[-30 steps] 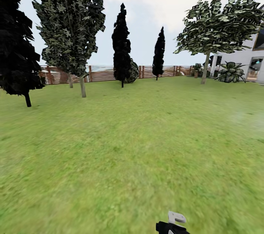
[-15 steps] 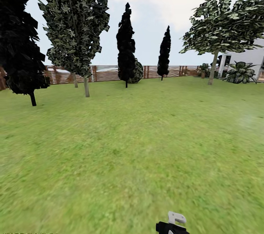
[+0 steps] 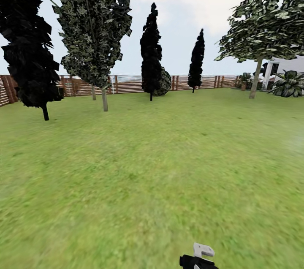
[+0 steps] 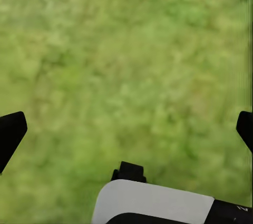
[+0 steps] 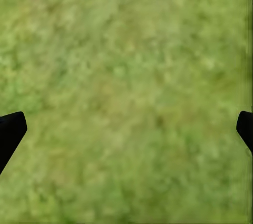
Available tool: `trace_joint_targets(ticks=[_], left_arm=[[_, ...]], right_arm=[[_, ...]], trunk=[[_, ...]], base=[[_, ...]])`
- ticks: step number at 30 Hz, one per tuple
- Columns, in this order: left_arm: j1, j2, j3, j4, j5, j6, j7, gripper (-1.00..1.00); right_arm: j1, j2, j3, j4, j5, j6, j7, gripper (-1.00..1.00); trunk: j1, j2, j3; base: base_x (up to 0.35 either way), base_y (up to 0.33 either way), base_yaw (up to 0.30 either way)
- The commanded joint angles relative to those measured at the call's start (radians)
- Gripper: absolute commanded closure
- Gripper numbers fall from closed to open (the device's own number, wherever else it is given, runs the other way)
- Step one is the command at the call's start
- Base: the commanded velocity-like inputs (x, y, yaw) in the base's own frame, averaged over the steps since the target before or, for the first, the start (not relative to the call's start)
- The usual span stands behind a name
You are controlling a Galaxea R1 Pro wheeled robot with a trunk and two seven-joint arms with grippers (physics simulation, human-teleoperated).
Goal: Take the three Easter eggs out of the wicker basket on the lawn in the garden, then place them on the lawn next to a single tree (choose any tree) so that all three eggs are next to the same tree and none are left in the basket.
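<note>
Short green lawn (image 3: 160, 167) stretches ahead of me in the garden. The three Easter eggs and the wicker basket are out of view. A tree (image 3: 104, 99) with a pale trunk and speckled dark green foliage stands left of centre. Another such tree (image 3: 255, 79) stands at the far right. My left gripper (image 4: 126, 129) hangs open over bare grass, its black fingertips (image 4: 10, 132) wide apart with nothing between them. Just as wide open over grass is my right gripper (image 5: 126, 129), also holding nothing.
A brown slatted fence (image 3: 126, 84) closes the far side. Black cypress-like trees (image 3: 151, 58) stand along it, and a big one (image 3: 29, 49) rises at the far left. A white house (image 3: 291, 66) and a leafy plant (image 3: 289, 85) sit at the right edge.
The whole picture has shifted to the right, so the camera has turned left; more fence shows at the left edge. The robot part at the bottom keeps its place in the picture.
</note>
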State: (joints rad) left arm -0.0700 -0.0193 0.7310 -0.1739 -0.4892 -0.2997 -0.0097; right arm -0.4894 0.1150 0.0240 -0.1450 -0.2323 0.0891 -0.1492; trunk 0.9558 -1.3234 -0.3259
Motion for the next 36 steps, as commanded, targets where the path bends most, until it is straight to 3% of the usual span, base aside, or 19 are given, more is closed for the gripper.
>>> trace_joint_targets(ticks=[1, 18, 36], left_arm=[[-0.001, -0.001, 0.008, -0.001, -0.009, -0.002, -0.001, -1.00], [-0.001, -0.001, 0.008, -0.001, -0.009, -0.011, -0.001, -1.00], [-0.001, -0.001, 0.008, -0.001, -0.009, -0.028, -0.001, -1.00]], right_arm=[[0.000, 0.000, 0.003, -0.003, -0.006, 0.006, -0.004, -1.00], [0.001, 0.001, 0.005, -0.002, -0.006, 0.006, -0.004, -1.00], [0.001, 0.002, 0.007, -0.001, -0.006, 0.006, -0.004, -1.00]], trunk=[[0.000, -0.001, -0.001], [0.000, -0.001, -0.001], [0.000, -0.001, -0.001]], base=[[0.137, -0.288, 0.103], [0.141, -0.271, 0.253], [0.313, -0.026, 0.289]])
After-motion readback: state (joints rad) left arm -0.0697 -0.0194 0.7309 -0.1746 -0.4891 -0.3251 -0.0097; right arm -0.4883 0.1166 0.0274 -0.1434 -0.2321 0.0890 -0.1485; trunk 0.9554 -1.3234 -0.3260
